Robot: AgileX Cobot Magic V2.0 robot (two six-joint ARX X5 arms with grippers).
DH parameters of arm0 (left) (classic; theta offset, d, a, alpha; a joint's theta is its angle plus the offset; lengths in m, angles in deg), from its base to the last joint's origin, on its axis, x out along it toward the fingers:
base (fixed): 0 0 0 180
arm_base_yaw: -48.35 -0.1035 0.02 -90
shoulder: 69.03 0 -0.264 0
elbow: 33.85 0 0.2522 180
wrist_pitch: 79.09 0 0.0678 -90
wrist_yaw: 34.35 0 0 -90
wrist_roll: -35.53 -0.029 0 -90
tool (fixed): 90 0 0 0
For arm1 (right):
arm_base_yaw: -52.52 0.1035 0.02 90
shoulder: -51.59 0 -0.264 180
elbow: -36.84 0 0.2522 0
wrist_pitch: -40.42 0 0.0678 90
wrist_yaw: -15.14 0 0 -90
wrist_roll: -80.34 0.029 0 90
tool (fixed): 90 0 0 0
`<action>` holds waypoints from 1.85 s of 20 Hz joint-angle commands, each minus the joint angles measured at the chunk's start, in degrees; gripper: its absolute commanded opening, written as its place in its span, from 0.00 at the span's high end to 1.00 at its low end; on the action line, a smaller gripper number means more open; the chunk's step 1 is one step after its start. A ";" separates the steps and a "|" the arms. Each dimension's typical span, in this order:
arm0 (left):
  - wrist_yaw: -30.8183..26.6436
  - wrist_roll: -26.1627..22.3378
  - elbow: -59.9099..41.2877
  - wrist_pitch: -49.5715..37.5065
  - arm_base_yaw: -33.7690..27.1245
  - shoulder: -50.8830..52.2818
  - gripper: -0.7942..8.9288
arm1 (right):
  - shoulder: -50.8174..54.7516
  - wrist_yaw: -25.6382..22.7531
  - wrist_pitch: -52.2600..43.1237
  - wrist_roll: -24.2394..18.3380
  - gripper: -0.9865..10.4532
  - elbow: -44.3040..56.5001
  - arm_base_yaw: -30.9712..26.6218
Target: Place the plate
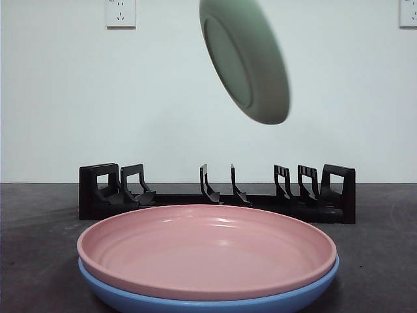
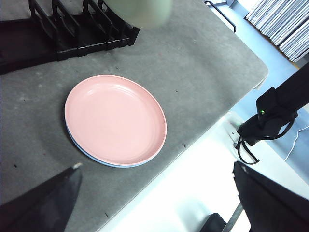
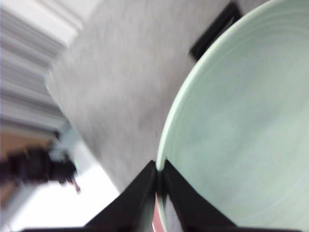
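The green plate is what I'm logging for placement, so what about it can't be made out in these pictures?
- Front view: the green plate is cut off by the top edge, so the right tool holding it is out of frame.
- Right wrist view: blurred; the right tool pinches the rim, but the rack shows only as a dark sliver.
- Left wrist view: only the plate's blurred lower edge shows above the rack.

Pale green plate (image 1: 245, 57), round, shallow, raised foot ring on its underside. We see it airborne at top centre of the front frame, tilted steeply on edge, underside facing the camera. In the right wrist frame its rim sits pinched in the right tool (image 3: 158, 170), lower centre, image blurred.
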 commanded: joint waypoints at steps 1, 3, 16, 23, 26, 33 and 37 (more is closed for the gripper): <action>-0.15 -2.56 1.18 -0.83 0.28 -0.13 0.40 | 1.38 -6.05 4.87 -4.28 0.90 -1.09 4.85; -0.15 -3.06 1.20 -1.01 0.28 -0.13 0.40 | 2.21 -9.70 6.93 -4.28 0.90 -0.81 8.26; -0.15 -3.04 1.20 -1.05 0.31 -0.13 0.40 | 2.38 -32.46 7.04 4.66 0.90 9.66 33.51; -0.15 -3.04 1.20 -1.07 0.31 -0.13 0.40 | -3.56 -38.66 -3.85 8.74 0.90 24.35 39.63; -0.15 -3.04 1.20 -1.07 0.31 -0.13 0.40 | -6.54 -39.26 -5.09 8.59 0.90 24.35 40.39; -0.15 -3.04 1.18 -1.05 0.31 -0.13 0.40 | -10.38 -39.50 -10.05 9.53 0.87 24.35 41.99; -0.15 -3.04 1.20 -1.05 0.31 -0.13 0.40 | -10.38 -40.46 -9.88 10.82 0.59 24.35 41.99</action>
